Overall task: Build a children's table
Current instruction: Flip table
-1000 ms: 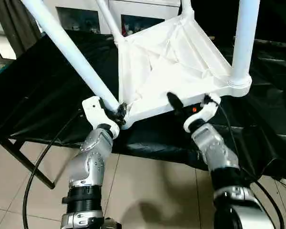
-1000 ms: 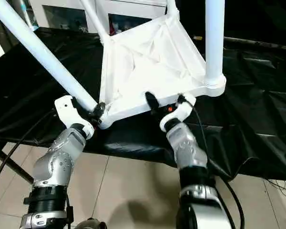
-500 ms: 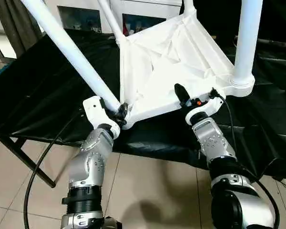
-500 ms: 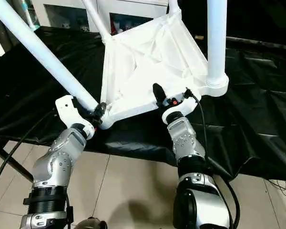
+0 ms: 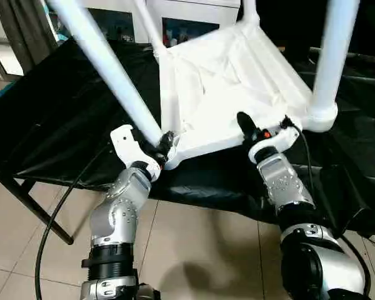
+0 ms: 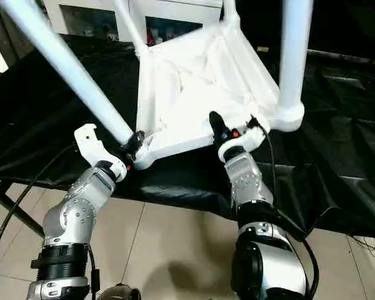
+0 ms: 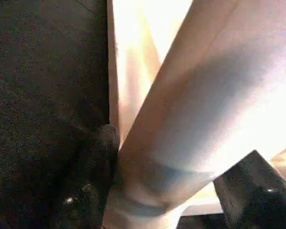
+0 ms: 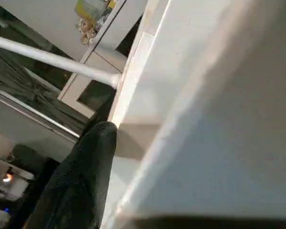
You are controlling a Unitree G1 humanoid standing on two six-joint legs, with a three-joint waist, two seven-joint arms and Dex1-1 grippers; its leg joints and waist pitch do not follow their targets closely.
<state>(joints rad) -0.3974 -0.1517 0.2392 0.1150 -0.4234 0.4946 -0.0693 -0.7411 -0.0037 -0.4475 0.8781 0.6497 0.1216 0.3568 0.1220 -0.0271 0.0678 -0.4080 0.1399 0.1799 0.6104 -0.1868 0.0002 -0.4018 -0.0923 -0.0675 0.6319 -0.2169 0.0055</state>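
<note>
The legs run out of the top edge of the head views: the near-left leg (image 5: 106, 65), the near-right leg (image 5: 332, 59) and the two far ones, so their free ends are not seen. The tabletop (image 5: 228, 81) hides the black-covered table (image 5: 62, 106) under it. The left end effector (image 5: 162, 147) sits at the base of the near-left leg, with one fingertip on each side of the leg; in the left wrist view the fingers (image 7: 250, 191) are cut by the frame. One right finger (image 5: 245, 125) shows above the tabletop's near edge; the other is hidden beneath. The cabinet (image 6: 81, 19) contents are too small to tell.
</note>
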